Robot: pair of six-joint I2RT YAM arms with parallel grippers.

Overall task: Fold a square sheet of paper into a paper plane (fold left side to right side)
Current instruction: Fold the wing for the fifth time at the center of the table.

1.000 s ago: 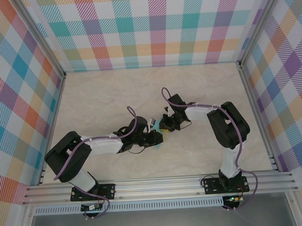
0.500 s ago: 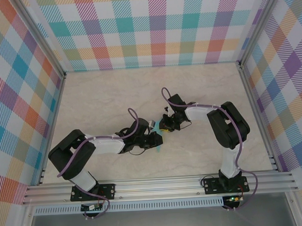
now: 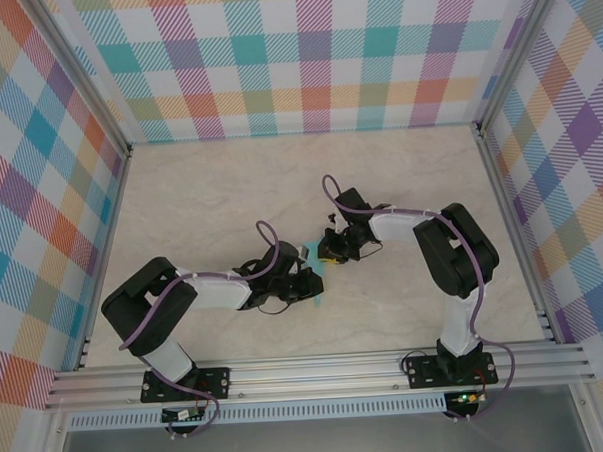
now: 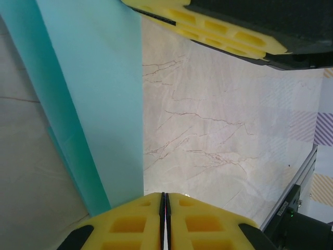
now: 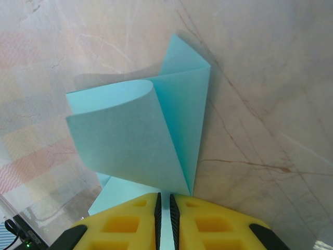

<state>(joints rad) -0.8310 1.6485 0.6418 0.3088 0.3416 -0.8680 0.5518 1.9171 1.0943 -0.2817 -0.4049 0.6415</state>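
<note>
status: folding under way, not complete.

location: the paper sheet (image 3: pixel 312 254) lies about midway between the left and right edges of the table (image 3: pixel 200 200), slightly closer to the near edge than the far one, between the two tool heads.

left gripper (image 4: pixel 165 198): pads pressed together with no gap visible. the sheet runs as a long narrow strip up to the tip of one pad. no paper is seen inside the seam, so a hold cannot be confirmed. it looks more like a closed tool bearing on the fold.

right gripper (image 5: pixel 164 199): pads nearly together, with a thin sliver of turquoise between them. judged to be pinching the far part of the sheet.

condition of work: the sheet is no longer a flat square. the right wrist view shows overlapping layers, a pointed corner beyond them, and one flap curled over without a sharp crease. the left wrist view shows a darker band along one long side, suggesting a doubled layer.

outstanding: flatten the curled flap, crease it firmly, and finish the narrow dart shape.
</note>
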